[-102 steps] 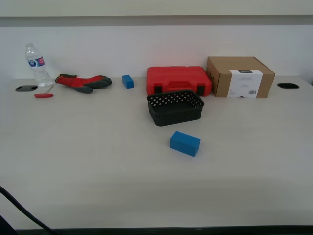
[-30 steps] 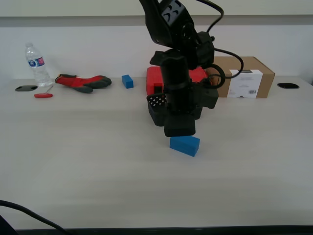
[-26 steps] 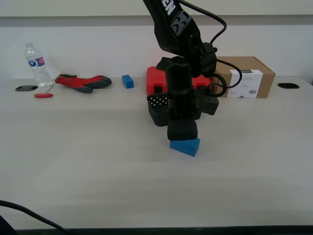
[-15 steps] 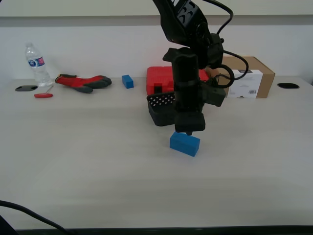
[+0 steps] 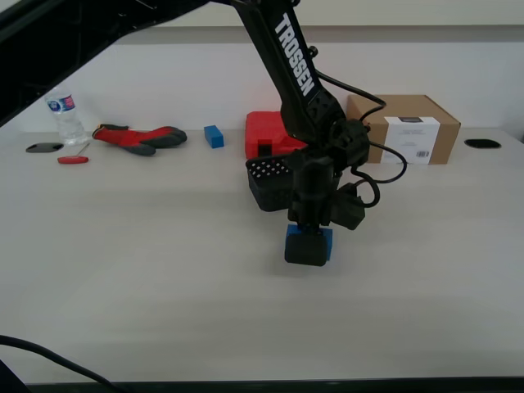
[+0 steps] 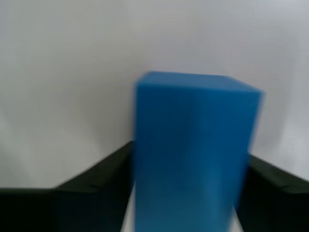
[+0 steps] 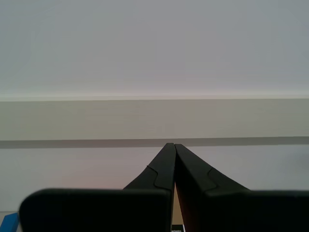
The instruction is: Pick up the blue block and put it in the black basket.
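- Where the exterior view's near foreground runs bare, only pale table [image 5: 147, 311] and a dark cable [image 5: 45, 356] at the lower left corner.
- Centre of frame, slightly right: my first gripper [image 5: 307, 248] down at the tabletop, straddling the blue block [image 5: 309, 241]; blue shows between and above the black fingers.
- First wrist view: blue block [image 6: 193, 150] fills the middle, blurred, a black finger [image 6: 91, 193] on either side of it. Jaws spread to the block's width; whether the pads press its faces, cannot tell.
- Block sits on the table, just in front of the black basket [image 5: 270, 182], not in it.
- Basket partly hidden behind the arm [image 5: 299, 90], which comes in from the upper left of the frame with white lettering on it.
- Behind the basket: red tool case [image 5: 266, 135], mostly covered by the arm.
- Right of that, upper right: brown cardboard box [image 5: 401, 128] with a white label.
- Back row, upper left: small blue block [image 5: 214, 136], red and grey glove [image 5: 139, 137], red-handled tool [image 5: 72, 160], water bottle [image 5: 65, 119].
- Second wrist view: my second gripper [image 7: 173, 159] raised, facing a pale wall, fingers pressed together with nothing between them. Not seen in the exterior view.
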